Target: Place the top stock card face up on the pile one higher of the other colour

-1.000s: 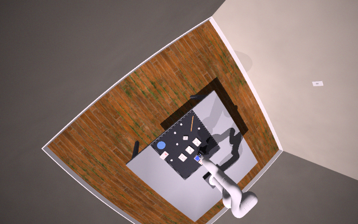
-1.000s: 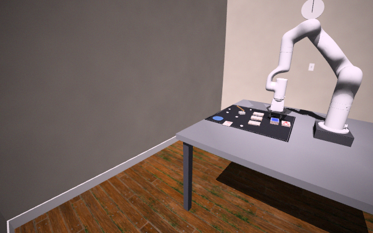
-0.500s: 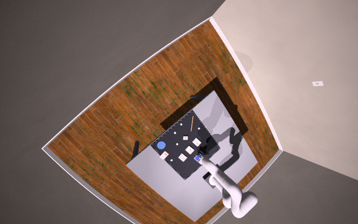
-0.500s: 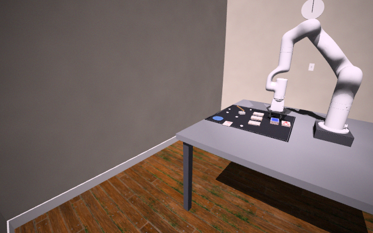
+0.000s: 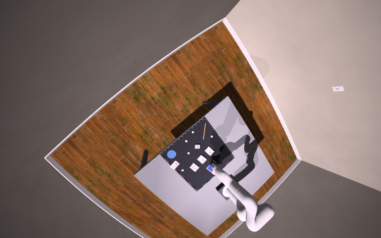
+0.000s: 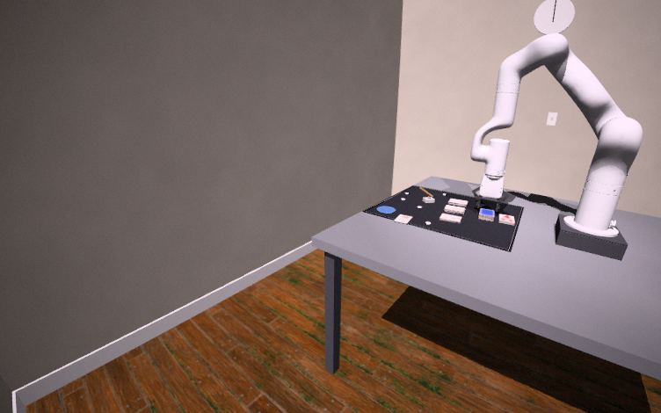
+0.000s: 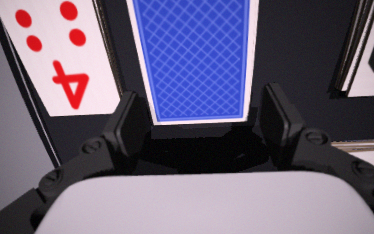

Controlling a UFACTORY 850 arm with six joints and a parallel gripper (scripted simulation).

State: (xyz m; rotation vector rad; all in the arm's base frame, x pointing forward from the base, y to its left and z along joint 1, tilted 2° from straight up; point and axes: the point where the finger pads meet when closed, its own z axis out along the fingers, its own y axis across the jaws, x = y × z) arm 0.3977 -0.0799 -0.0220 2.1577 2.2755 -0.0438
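Note:
The face-down stock [image 7: 194, 60] has a blue cross-hatched back and lies on the black card cloth [image 6: 445, 221]; it also shows in the exterior view [image 6: 485, 213] and from above [image 5: 210, 167]. My gripper [image 7: 201, 106] is open and empty, low over the cloth at the stock's near end, with one finger on each side of that end. Beside the stock lies the face-up waste, a red 4 [image 7: 60, 55], also seen in the exterior view [image 6: 506, 219]. Three face-up piles [image 6: 453, 209] lie in a row past the stock.
A blue disc [image 6: 386, 209], an orange pencil [image 6: 425, 191], a small block [image 6: 428, 199], another face-up card [image 6: 403, 218] and several small white pieces lie on the cloth. The arm's base [image 6: 591, 235] stands on the grey table to the right.

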